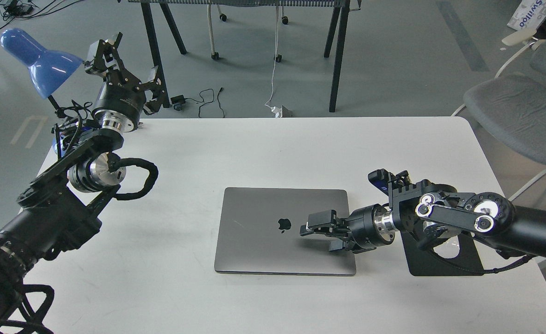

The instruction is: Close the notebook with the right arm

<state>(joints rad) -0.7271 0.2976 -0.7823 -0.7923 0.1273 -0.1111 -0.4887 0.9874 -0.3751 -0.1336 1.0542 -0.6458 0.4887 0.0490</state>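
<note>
The notebook (263,241) lies in the middle of the white table (273,148), its space-grey lid flat down and the dark apple logo (282,224) facing up. My right arm (463,222) comes in from the right. Its gripper (323,232) sits low over the right part of the lid, just right of the logo, with its fingers spread apart and holding nothing. I cannot tell whether it touches the lid. My left gripper (127,60) is raised at the table's far left corner, open and empty.
A black mouse pad (440,264) lies right of the notebook, under my right arm, with a bit of white mouse (445,250) showing. A blue lamp (39,58) stands at the far left. Chairs (514,111) stand off the table's right side.
</note>
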